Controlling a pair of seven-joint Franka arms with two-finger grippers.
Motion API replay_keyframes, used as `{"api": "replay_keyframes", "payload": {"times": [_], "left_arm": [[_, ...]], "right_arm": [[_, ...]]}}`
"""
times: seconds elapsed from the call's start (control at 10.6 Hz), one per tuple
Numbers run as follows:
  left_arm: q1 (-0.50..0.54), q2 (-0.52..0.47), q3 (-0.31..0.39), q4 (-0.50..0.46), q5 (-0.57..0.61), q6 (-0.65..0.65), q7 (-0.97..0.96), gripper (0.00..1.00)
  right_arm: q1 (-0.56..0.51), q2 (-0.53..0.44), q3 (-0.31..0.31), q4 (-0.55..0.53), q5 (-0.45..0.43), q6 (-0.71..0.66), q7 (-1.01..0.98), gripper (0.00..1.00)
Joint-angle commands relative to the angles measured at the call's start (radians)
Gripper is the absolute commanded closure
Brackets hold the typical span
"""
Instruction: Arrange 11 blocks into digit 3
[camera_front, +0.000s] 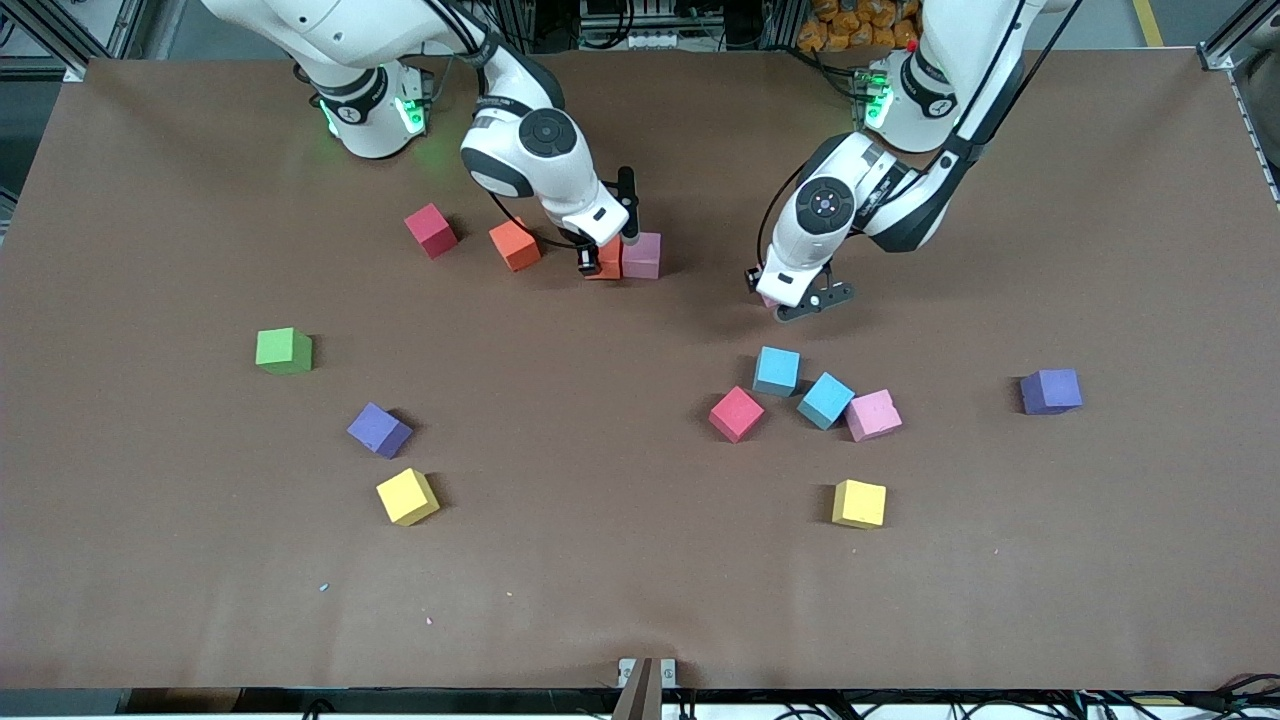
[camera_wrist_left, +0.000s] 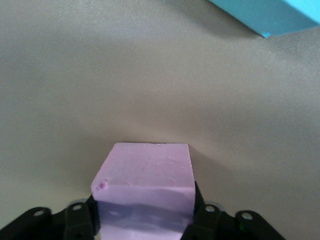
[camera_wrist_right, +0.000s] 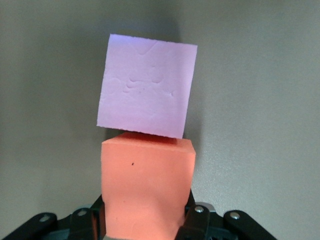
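My right gripper (camera_front: 601, 262) is shut on an orange cube (camera_wrist_right: 147, 185) at table level. That cube touches a pink cube (camera_front: 641, 255), which sits slightly turned in the right wrist view (camera_wrist_right: 147, 90). My left gripper (camera_front: 786, 303) is closing on another pink cube (camera_wrist_left: 145, 175), low over the table just beside a light blue cube (camera_front: 777, 371), whose corner shows in the left wrist view (camera_wrist_left: 270, 15). Loose cubes: orange (camera_front: 515, 245), red (camera_front: 431, 230), red (camera_front: 736, 413), light blue (camera_front: 826, 400), light blue, green, pink (camera_front: 874, 415), yellow (camera_front: 860, 503), yellow (camera_front: 407, 496), purple (camera_front: 379, 430), purple (camera_front: 1051, 391).
A green cube (camera_front: 284, 351) sits toward the right arm's end of the table. The brown table (camera_front: 640, 580) has open surface along the edge nearest the front camera. A small bracket (camera_front: 645, 675) sits at that edge's middle.
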Motion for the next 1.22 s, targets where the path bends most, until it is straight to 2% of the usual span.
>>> {"api": "replay_keyframes", "payload": {"times": [0.0,0.09,0.19,0.47,0.75,1.13], "left_arm": [[0.009,-0.015,-0.008,-0.006,-0.026,0.002,-0.005,0.89],[0.009,-0.023,-0.008,-0.003,-0.026,-0.015,-0.034,0.97],[0.009,-0.035,-0.008,0.008,-0.033,-0.04,-0.081,1.0],[0.009,-0.055,-0.01,0.057,-0.068,-0.094,-0.23,1.0],[0.023,-0.095,-0.008,0.061,-0.211,-0.096,-0.371,1.0],[0.019,-0.107,-0.031,0.063,-0.236,-0.073,-0.595,1.0]], "right_arm": [[0.008,0.026,0.005,0.025,-0.004,-0.013,0.019,1.0],[0.008,0.028,0.007,0.025,-0.004,-0.012,0.019,1.0],[0.008,0.028,0.005,0.025,-0.004,-0.013,0.021,1.0],[0.017,0.035,0.005,0.03,-0.005,-0.013,0.033,1.0],[0.021,0.04,0.005,0.034,-0.004,-0.013,0.036,1.0],[0.021,0.042,0.005,0.034,-0.007,-0.013,0.036,1.0]]}}
